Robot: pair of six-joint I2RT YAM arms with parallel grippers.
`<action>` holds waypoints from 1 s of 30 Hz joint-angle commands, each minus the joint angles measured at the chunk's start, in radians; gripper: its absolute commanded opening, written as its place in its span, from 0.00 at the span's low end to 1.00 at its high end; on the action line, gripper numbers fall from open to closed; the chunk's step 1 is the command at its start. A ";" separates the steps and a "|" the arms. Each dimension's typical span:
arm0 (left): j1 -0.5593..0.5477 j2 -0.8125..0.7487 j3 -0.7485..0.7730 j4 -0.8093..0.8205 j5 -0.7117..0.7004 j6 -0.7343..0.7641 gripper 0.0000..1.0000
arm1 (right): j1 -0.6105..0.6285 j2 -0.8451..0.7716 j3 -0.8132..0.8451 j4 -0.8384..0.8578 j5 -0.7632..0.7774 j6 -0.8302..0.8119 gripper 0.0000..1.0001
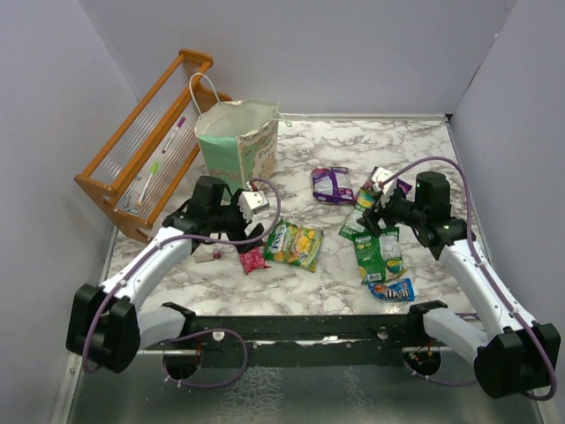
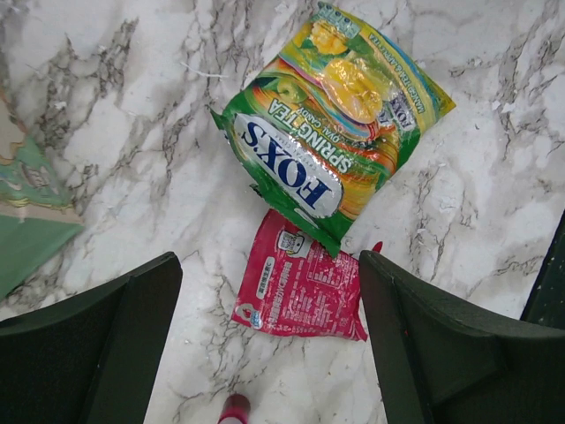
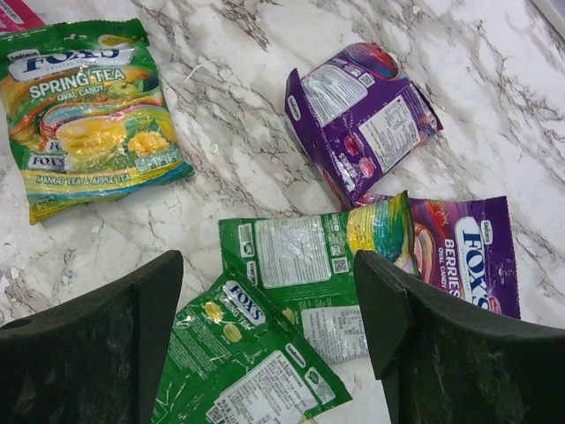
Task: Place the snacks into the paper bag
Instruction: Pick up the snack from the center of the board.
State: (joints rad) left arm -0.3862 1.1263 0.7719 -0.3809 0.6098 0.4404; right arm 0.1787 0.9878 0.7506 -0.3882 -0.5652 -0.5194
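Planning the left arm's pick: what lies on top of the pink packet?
The Fox's Spring Tea packet, its corner over the top edge of the pink packet. That strip is hidden; the rest shows bare.

High rear overview; close downward wrist views; yellow-green packet [image 2: 331, 124] in all

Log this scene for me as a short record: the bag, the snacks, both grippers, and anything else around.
Paper bag: upright, far left of the table, beside the wooden rack
Snacks: those in view lie loose on the marble table, none held
Left gripper: open, above the red packet, which touches the yellow-green packet
Right gripper: open, above the green packets; purple packets beyond
Other: red-capped tube near the left gripper
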 commanded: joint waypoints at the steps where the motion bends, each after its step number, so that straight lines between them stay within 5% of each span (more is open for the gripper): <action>1: -0.020 0.109 -0.011 0.116 0.025 0.028 0.83 | -0.007 0.005 -0.011 0.038 0.017 0.013 0.79; 12: -0.055 0.442 0.089 0.083 0.085 0.023 0.81 | -0.007 0.027 -0.013 0.041 0.013 0.015 0.79; 21: -0.088 0.492 0.069 0.155 0.097 0.021 0.81 | -0.008 0.034 -0.013 0.040 0.015 0.015 0.79; 30: -0.129 0.503 0.053 0.201 0.030 0.012 0.68 | -0.007 0.041 -0.011 0.037 0.014 0.015 0.79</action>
State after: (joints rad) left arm -0.4946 1.6169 0.8280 -0.2161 0.6605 0.4492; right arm 0.1753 1.0267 0.7444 -0.3870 -0.5652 -0.5163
